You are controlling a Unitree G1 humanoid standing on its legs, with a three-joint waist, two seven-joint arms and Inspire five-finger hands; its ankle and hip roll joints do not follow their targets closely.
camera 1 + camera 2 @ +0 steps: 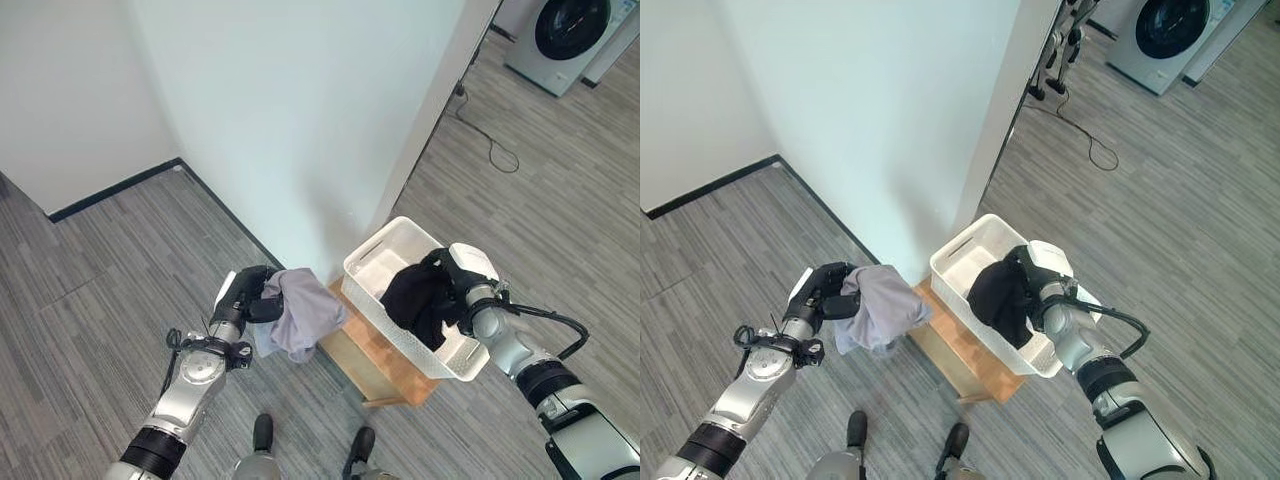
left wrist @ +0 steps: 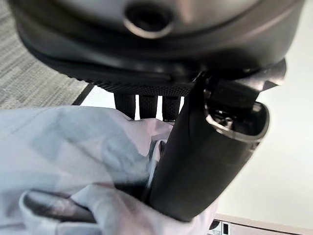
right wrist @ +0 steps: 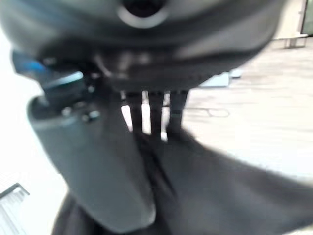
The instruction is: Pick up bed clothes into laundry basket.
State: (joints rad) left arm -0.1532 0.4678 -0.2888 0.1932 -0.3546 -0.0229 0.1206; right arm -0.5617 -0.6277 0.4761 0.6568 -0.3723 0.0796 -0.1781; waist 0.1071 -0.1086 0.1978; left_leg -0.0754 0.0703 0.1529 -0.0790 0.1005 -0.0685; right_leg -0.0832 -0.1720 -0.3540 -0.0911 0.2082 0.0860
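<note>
Two hands, each holding cloth. Left hand (image 1: 250, 290), low left, fingers and thumb pinching grey cloth (image 1: 300, 315); cloth hangs bunched above floor, just beside wooden bench (image 1: 385, 365). Right hand (image 1: 462, 285), fingers curled round black cloth (image 1: 420, 295); black cloth hangs over white laundry basket (image 1: 375, 265), partly inside. Basket sits on bench. Beyond: white wall (image 1: 300, 120). Far right corner: washing machine (image 1: 570, 35) on grey floor (image 1: 80, 300).

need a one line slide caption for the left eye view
Left hand holds a grey garment beside the white laundry basket; right hand lowers a black garment in.
</note>
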